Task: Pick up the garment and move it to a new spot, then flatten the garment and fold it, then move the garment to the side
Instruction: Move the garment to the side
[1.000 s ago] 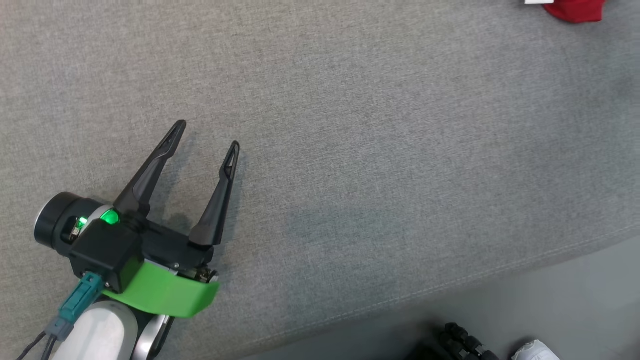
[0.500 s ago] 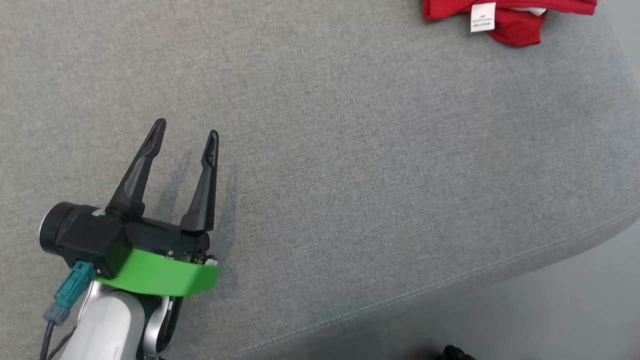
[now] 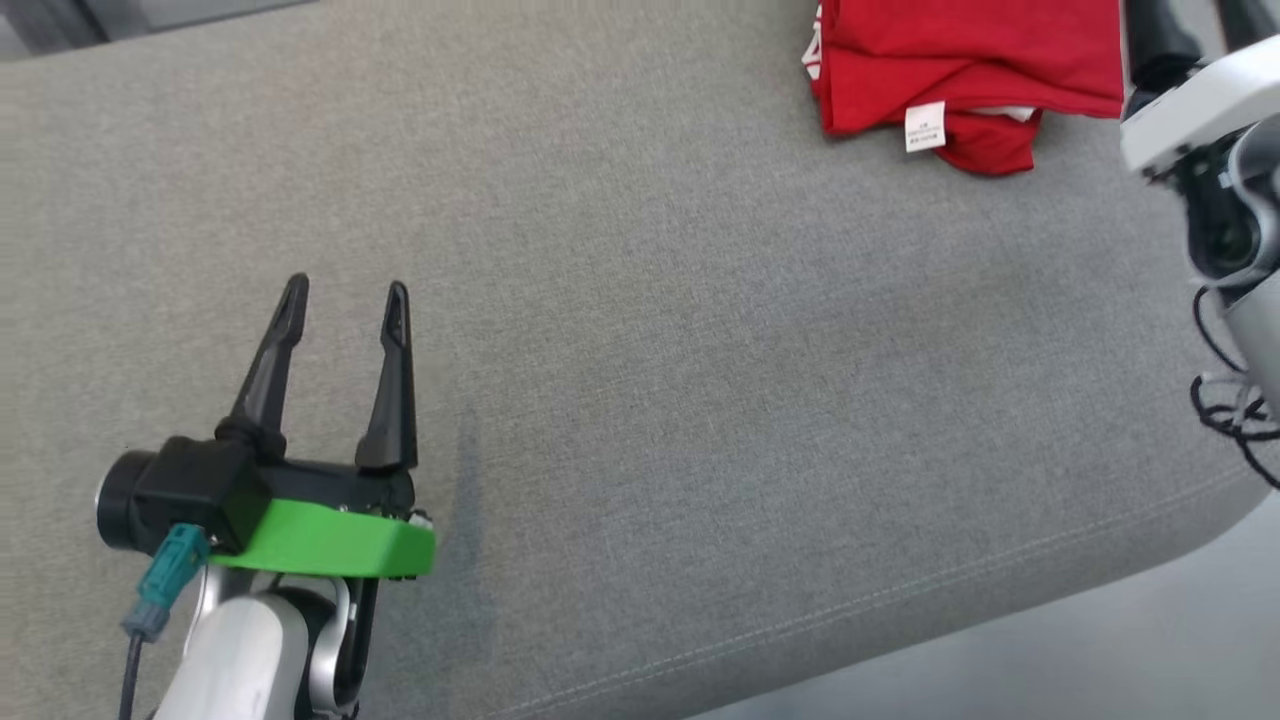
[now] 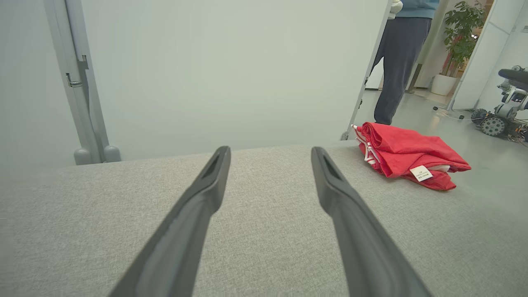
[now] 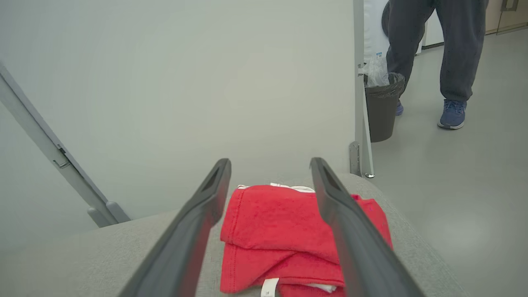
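Observation:
The garment point(image 3: 970, 70) is a red cloth, folded in a small stack with a white label, lying near the far right corner of the grey cushioned surface point(image 3: 700, 350). My left gripper point(image 3: 346, 288) hovers open over bare cushion at the lower left, far from the garment point(image 4: 404, 152), with nothing between its fingers. My right wrist point(image 3: 1200, 110) stands at the right edge of the head view, beside the garment. In the right wrist view the right gripper point(image 5: 269, 161) is open, its fingers spread above the garment point(image 5: 272, 222) without touching it.
The cushion's seamed front edge point(image 3: 900, 600) runs across the lower right, with grey floor beyond. A pale wall panel point(image 5: 185, 82) stands behind the cushion. A person's legs point(image 5: 449, 53) and a dark bin point(image 5: 381, 107) are past the corner. Another wheeled robot point(image 4: 503, 111) sits on the floor.
The head camera has swung, bringing more of the garment into the picture and the right arm in at the right edge. Both grippers stay open.

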{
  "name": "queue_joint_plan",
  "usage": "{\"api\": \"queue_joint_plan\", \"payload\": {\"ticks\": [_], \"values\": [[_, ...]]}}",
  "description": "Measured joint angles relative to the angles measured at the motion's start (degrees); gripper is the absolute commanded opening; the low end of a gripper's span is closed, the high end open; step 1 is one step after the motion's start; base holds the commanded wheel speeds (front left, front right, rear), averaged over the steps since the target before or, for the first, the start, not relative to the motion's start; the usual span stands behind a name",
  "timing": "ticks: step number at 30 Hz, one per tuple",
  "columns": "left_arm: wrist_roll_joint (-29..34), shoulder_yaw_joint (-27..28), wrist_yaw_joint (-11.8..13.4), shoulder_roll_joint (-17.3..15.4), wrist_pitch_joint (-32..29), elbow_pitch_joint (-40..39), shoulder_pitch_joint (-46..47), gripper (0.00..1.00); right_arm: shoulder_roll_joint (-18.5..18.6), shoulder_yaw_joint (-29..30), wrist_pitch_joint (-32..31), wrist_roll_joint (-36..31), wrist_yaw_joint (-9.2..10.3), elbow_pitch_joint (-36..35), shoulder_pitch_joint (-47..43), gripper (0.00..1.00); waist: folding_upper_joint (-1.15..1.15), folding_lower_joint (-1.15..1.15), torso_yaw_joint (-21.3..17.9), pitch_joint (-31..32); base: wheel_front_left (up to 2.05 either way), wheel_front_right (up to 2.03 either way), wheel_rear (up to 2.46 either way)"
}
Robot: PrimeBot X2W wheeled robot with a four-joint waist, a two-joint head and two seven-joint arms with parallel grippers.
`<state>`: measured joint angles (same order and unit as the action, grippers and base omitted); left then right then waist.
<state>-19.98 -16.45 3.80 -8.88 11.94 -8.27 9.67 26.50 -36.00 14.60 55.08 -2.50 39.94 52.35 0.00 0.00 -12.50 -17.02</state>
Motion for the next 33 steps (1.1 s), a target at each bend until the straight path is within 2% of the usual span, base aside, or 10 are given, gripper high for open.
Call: {"api": "queue_joint_plan", "payload": {"ticks": [3,7,16,22,24,33], "values": [[-0.1,0.3,0.5,0.6,0.2,1.1,-1.6,1.00,-0.7,0.3,0.0,-2.1,0.38,-2.9,-2.6,1.00,0.00,0.00,0.9,1.8,0.00,0.00,0.00],[-0.1,1.0,1.0,1.0,0.2,2.5,-2.8,1.00,-1.6,2.8,0.0,-2.9,2.07,-7.5,-6.1,1.00,0.00,0.00,2.3,3.8,0.00,0.00,0.00],[0.1,3.4,1.8,1.2,0.8,4.7,-5.6,1.00,-4.8,4.6,0.0,-6.5,6.14,-15.9,-17.0,1.00,0.00,0.00,5.1,7.0,0.00,0.00,0.00],[0.6,3.9,1.9,2.0,1.3,5.2,-6.4,1.00,-6.0,6.1,0.0,-9.8,7.26,-21.5,-23.6,1.00,0.00,0.00,5.7,7.8,0.00,0.00,0.00],[0.6,3.9,2.2,2.3,1.5,5.6,-6.6,1.00,-6.6,6.7,0.0,-10.5,8.16,-23.1,-26.0,1.00,0.00,0.00,5.7,7.9,0.00,0.00,0.00],[1.1,5.6,2.3,2.5,2.0,6.5,-8.8,1.00,-8.2,10.6,0.0,-15.1,9.15,-28.1,-35.7,1.00,0.00,0.00,5.4,8.2,0.00,0.00,0.00]]}}
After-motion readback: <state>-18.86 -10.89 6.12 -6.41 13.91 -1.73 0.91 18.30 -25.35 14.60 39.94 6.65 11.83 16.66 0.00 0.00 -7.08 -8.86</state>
